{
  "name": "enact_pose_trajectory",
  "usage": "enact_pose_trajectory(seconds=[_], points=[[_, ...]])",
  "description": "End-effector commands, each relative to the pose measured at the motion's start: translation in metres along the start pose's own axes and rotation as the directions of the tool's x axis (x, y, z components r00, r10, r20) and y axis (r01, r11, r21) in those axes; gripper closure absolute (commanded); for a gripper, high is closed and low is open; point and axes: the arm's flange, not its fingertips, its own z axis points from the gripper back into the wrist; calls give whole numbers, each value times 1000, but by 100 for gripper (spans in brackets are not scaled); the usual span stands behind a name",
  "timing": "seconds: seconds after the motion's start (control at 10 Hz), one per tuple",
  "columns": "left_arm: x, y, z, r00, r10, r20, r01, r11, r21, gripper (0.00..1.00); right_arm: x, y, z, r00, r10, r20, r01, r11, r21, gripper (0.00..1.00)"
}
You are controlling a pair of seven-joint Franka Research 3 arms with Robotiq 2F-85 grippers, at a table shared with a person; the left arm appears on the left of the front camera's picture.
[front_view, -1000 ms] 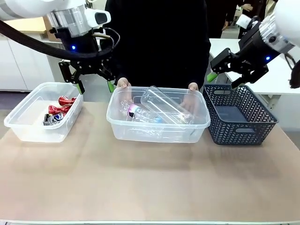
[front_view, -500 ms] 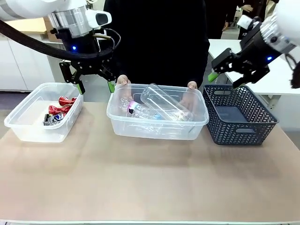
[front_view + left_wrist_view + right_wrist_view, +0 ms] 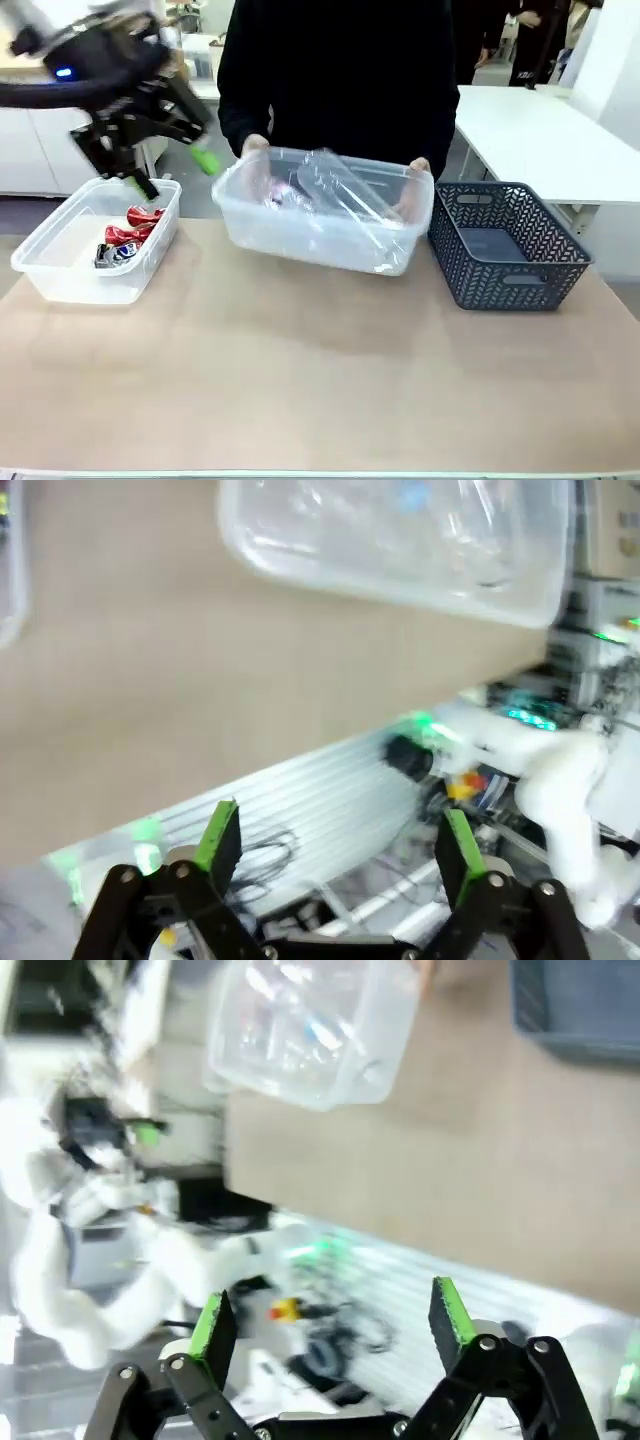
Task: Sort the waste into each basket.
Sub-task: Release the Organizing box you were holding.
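A person's hands point(image 3: 255, 148) hold the middle see-through tub point(image 3: 300, 240) tilted above the table, with clear plastic bottles point(image 3: 335, 195) inside. Crushed red and blue cans point(image 3: 130, 232) lie in the left see-through tub point(image 3: 40, 265). The dark grey lattice basket point(image 3: 510, 265) stands at the right and looks empty. My left gripper point(image 3: 172, 170) is blurred, open, above the left tub's far corner, holding nothing. In the left wrist view my left gripper point(image 3: 340, 845) is open, with the lifted tub point(image 3: 400, 540) far ahead. My right gripper point(image 3: 332, 1318) is open and empty, far from the tub point(image 3: 310, 1025).
The brown table top point(image 3: 320, 370) is bare in front of the containers. A white table point(image 3: 530, 140) stands behind at the right. The dark basket's corner point(image 3: 580, 1000) shows at the top right of the right wrist view.
The person has lifted and tilted the middle tub off the table. My left arm has swung left and turned. My right arm has left the front view.
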Motion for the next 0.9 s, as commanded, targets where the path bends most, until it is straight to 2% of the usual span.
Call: enact_pose_trajectory(seconds=[0.0, 0.1, 0.2, 0.3, 0.4, 0.5, 0.6, 0.8], points=[[-21, 67, 14, 995, 93, -19, -93, 904, -417, 0, 18, -17, -2, 925, -372, 74, 355, 918, 176, 0], [-21, 93, 18, 995, 98, -29, -99, 845, -525, 0, 20, -25, 1, 886, -463, 34, 444, 865, 234, 0], [-22, 123, 19, 992, 127, -29, -113, 735, -669, 0, 23, -41, 0, 845, -535, 4, 512, 811, 284, 0], [-25, 146, 17, 983, 181, 14, -103, 623, -775, 0, 24, -49, 0, 825, -565, -12, 540, 783, 308, 0], [-28, 163, 17, 961, 269, 63, -104, 565, -819, 0, 25, -57, 0, 818, -576, -11, 548, 773, 319, 0], [-25, 167, 15, 939, 343, 19, -190, 566, -802, 0, 26, -61, -5, 826, -561, 57, 525, 802, 283, 0], [-33, 161, 29, 980, 199, 32, -110, 663, -741, 0, 32, -66, 8, 832, -554, -16, 535, 796, 283, 0], [-33, 161, 29, 980, 199, 32, -110, 663, -741, 0, 32, -66, 8, 832, -554, -16, 535, 796, 283, 0]])
